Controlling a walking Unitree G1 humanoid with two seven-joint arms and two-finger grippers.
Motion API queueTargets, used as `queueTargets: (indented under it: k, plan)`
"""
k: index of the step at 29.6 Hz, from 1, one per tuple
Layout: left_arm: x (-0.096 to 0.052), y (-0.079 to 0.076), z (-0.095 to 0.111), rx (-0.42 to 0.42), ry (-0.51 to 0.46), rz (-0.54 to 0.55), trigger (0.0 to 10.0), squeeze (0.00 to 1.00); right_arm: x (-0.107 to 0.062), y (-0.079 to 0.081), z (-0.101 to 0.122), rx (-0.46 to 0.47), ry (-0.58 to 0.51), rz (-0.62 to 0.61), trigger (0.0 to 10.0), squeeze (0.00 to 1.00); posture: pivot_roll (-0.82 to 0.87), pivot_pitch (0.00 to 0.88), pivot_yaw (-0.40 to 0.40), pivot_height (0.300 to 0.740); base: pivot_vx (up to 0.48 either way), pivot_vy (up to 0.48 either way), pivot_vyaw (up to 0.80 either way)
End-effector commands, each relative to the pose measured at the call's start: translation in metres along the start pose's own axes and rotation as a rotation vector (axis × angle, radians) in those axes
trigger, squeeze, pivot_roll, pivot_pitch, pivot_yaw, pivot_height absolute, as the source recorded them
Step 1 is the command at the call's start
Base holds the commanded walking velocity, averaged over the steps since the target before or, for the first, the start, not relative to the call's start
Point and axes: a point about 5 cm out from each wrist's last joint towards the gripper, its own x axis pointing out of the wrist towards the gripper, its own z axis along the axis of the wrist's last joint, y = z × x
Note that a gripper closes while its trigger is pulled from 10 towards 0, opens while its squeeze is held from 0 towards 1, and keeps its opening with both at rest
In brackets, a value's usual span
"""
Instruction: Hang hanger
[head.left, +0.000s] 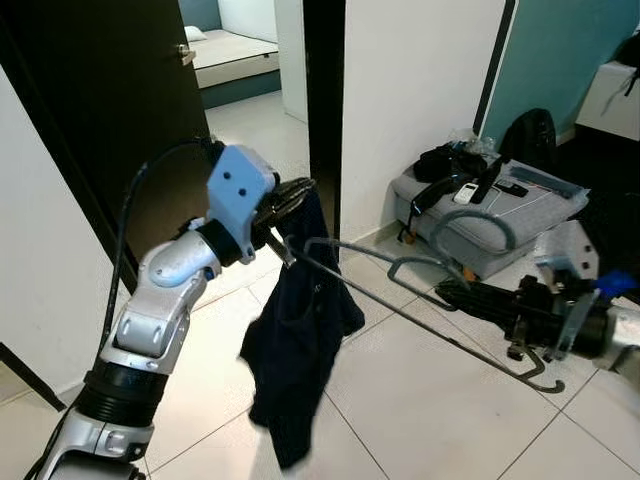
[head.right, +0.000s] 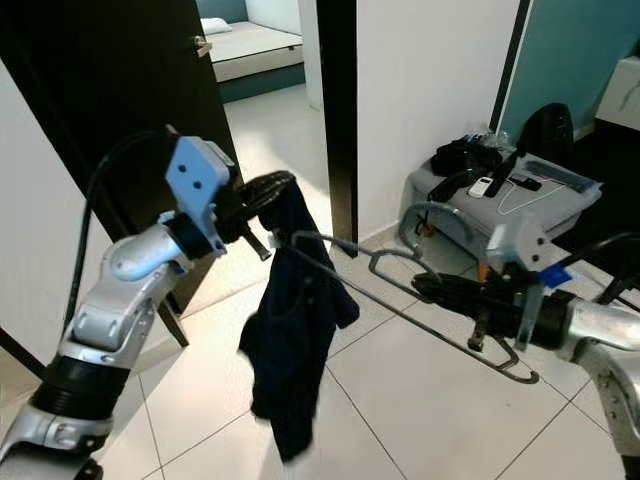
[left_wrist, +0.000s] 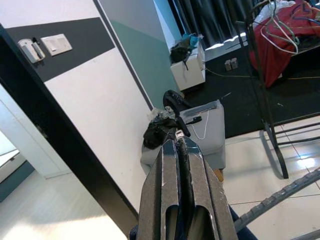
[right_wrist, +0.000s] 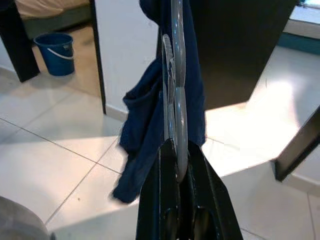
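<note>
Hanger (head.left: 420, 310) and garment hang in mid-air between the two arms, out over the white tiled floor (head.left: 420, 410). The right gripper (head.right: 470, 292) is clamped on the middle of the grey wire hanger; from the right wrist view its black fingers are pinched tight on the wire. The left gripper (head.left: 285, 200) is closed narrow on the bunched top of the dark blue garment (head.left: 295, 340), which droops from the near end of the hanger, only partly threaded on and sagging toward the tiles.

To do this well, I'd judge the cloth wants settling on the hanger's shoulders first, with the left gripper keeping hold until the weight sits on the wire, or the garment may slide off. Then the hook has to be carried level to a rail.

A dark clothes rack (left_wrist: 262, 85) with red clothing (left_wrist: 285, 35) and spare wire hangers (left_wrist: 280, 25) stands off in the teal-walled room in the left wrist view. Between here and there sits a grey case (head.left: 500, 225) on the floor, piled with black straps and a backpack (head.left: 530, 135). Close behind the left arm stands an open dark door (head.left: 110, 110), with a bedroom beyond. A blue bucket (right_wrist: 59, 52) stands by a wall in the right wrist view.
</note>
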Motion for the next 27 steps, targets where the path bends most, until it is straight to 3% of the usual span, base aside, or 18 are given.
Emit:
queueTargets:
  k: [1,8,9,11,21,27]
  plan:
    - [-0.003,0.004,0.004,0.019,-0.012,0.008,10.0,0.00,0.002,-0.002,-0.002,-0.023,0.032,-0.022,10.0,0.00,-0.11,0.000,0.071,0.740,0.000,0.000,0.00]
    - [-0.004,0.010,0.002,0.040,0.006,0.028,10.0,0.00,0.002,-0.007,0.006,-0.047,-0.009,-0.054,10.0,0.00,-0.11,0.000,0.077,0.740,0.000,0.000,0.00]
    - [-0.004,0.012,-0.002,0.049,0.025,0.042,10.0,0.00,0.002,-0.005,0.016,-0.053,-0.075,-0.040,10.0,0.00,-0.12,0.000,0.079,0.740,0.000,0.000,0.00]
    - [-0.004,0.013,-0.006,0.059,0.043,0.057,10.0,0.00,0.002,-0.003,0.021,-0.055,-0.105,-0.029,10.0,0.00,-0.12,0.000,0.079,0.740,0.000,0.000,0.00]
    - [-0.002,0.014,-0.018,0.072,0.112,0.125,10.0,0.00,-0.002,-0.004,0.013,-0.060,-0.021,-0.047,10.0,0.00,-0.12,0.000,0.087,0.740,0.000,0.000,0.00]
    - [0.002,0.007,-0.013,0.019,0.068,0.110,10.0,0.00,0.000,-0.008,0.003,-0.044,0.068,-0.095,10.0,0.00,-0.12,0.000,0.087,0.740,0.000,0.000,0.00]
